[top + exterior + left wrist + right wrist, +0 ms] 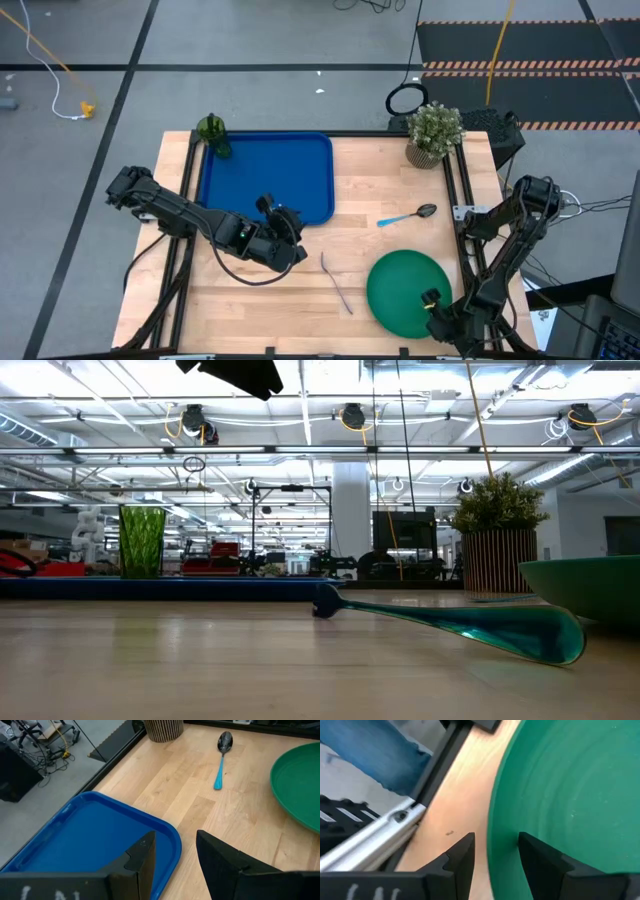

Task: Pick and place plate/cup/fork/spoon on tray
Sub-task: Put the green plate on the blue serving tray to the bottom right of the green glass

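the right gripper (495,855) sits at the near-right rim of the plate (405,290), fingers a little apart with the rim running between them; whether they touch it is hard to tell. the plate lies on the table (390,190), cut off in both wrist views. the left gripper (172,852) hovers by the tray's (265,175) near-right corner, fingers parted and empty. the cup (213,133) stands at the tray's far-left corner. the fork (337,283) lies between tray and plate, the spoon (408,216) beyond the plate, near a plant (434,130).
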Available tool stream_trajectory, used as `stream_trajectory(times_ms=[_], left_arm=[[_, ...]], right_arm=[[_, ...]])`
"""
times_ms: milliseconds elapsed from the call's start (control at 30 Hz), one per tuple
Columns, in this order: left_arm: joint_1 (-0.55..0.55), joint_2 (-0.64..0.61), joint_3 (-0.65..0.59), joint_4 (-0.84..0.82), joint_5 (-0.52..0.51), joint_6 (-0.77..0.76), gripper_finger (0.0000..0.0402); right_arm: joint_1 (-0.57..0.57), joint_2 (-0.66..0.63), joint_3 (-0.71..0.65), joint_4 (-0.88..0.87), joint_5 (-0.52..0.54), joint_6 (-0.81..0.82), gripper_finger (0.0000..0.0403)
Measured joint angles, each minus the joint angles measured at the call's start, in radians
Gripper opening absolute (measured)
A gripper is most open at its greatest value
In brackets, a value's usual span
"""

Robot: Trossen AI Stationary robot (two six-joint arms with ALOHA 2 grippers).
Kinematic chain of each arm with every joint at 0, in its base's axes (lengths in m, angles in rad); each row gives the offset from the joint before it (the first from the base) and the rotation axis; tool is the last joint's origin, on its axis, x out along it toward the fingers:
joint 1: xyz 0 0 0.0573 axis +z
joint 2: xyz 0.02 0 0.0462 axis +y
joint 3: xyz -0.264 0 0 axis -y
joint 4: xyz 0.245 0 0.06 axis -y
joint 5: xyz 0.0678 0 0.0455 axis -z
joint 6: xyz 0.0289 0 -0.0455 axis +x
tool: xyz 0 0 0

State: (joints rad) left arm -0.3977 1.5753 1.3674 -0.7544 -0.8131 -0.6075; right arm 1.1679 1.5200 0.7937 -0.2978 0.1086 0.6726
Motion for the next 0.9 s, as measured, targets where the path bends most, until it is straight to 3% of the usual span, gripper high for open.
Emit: stream_trajectory(times_ms=[133,367,567,900], left_arm=[[0.001,0.0,0.0,0.0,0.0,0.0,0.0145],[0.006,0.0,0.0,0.001,0.0,-0.004,0.0145],[0.017,0.0,0.0,0.002,0.0,0.006,0.0145],[0.035,-0.002,0.0,-0.009,0.006,0.128,0.0145]], right_arm=[[0.0,-0.009,0.0,-0.019,-0.001,-0.025,0.0109],[0.0,-0.02,0.002,-0.03,0.008,-0.081,0.0014],[-0.003,-0.079,0.028,-0.134,0.064,-0.08,0.0008],[-0.078,-0.123,0.236,-0.507,0.218,-0.187,0.0]])
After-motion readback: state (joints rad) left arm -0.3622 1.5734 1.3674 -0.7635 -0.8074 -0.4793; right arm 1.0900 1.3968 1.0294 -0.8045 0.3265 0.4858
